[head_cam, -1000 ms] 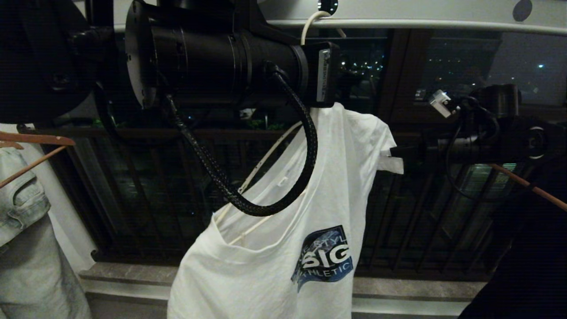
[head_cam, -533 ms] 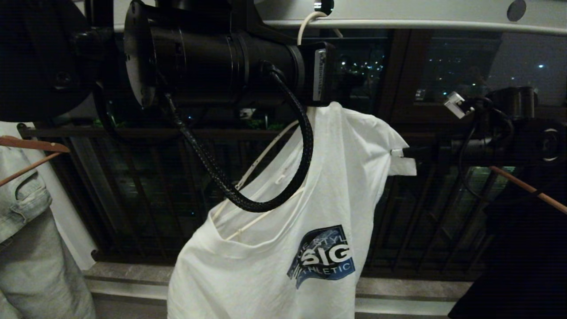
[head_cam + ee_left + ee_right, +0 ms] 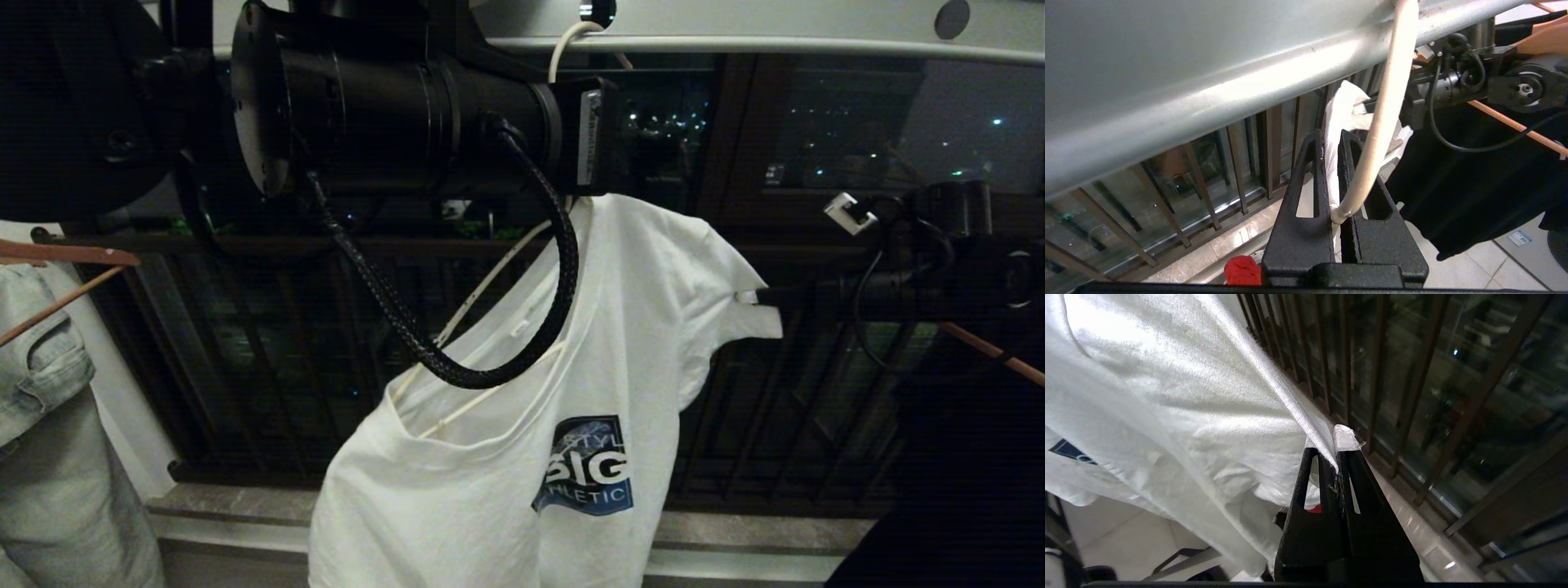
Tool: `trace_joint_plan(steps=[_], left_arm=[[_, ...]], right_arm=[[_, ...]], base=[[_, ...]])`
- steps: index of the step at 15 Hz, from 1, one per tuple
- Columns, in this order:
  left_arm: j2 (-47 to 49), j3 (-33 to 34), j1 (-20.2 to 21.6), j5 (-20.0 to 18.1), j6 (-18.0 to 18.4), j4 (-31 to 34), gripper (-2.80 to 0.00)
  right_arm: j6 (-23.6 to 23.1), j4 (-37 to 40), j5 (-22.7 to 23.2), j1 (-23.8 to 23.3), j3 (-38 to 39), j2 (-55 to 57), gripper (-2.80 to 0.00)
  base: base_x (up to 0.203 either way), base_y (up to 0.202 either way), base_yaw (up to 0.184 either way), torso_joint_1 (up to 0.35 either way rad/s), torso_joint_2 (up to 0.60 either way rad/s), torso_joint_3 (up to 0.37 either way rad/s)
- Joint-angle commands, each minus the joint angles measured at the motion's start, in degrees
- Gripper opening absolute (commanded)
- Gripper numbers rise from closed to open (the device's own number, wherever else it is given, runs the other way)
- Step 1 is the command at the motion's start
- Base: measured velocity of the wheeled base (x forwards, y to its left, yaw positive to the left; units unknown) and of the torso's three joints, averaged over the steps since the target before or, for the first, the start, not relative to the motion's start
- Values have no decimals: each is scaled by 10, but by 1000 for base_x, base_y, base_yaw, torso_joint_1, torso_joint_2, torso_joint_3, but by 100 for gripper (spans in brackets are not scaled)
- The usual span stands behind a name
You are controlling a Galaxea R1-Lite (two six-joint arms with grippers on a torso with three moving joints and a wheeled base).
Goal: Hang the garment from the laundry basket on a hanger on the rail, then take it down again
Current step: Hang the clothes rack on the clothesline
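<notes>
The garment [image 3: 490, 490], a white T-shirt with a blue print [image 3: 589, 467], hangs slanted on the white wire hanger [image 3: 482, 294]. The hanger's hook sits over the pale rail [image 3: 735, 33]. In the left wrist view my left gripper [image 3: 1331, 138] is shut on the hanger's neck [image 3: 1343, 208] just under the rail [image 3: 1208, 94], with shirt cloth between its fingers. My right gripper [image 3: 755, 296] reaches in from the right and is shut on the sleeve hem [image 3: 1327, 437], holding it stretched sideways. The laundry basket is out of view.
A pale denim garment [image 3: 41, 392] hangs on a brown wooden hanger at far left. A dark garment [image 3: 963, 457] on another wooden hanger hangs at right. The dark balcony railing [image 3: 245, 343] and a stone ledge [image 3: 237, 506] lie behind. Something red [image 3: 1243, 269] lies on the floor.
My right gripper has moved down and to the right with the sleeve, drawing the shirt's shoulder outward. The left gripper has kept still on the hanger.
</notes>
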Motion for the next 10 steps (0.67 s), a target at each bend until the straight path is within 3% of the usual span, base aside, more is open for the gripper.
trace_joint_plan(steps=[1,10], left_arm=[[0,1,0,0,-1,1,-280],[1,-1,4,0,-1,-1,-280]], right_arm=[[-1,2,1,-7,10,-10,-280],[-22,-6,-22,-18,82,-7,-280]], base=[[0,0,0,0,0,0],[0,0,0,0,0,0]])
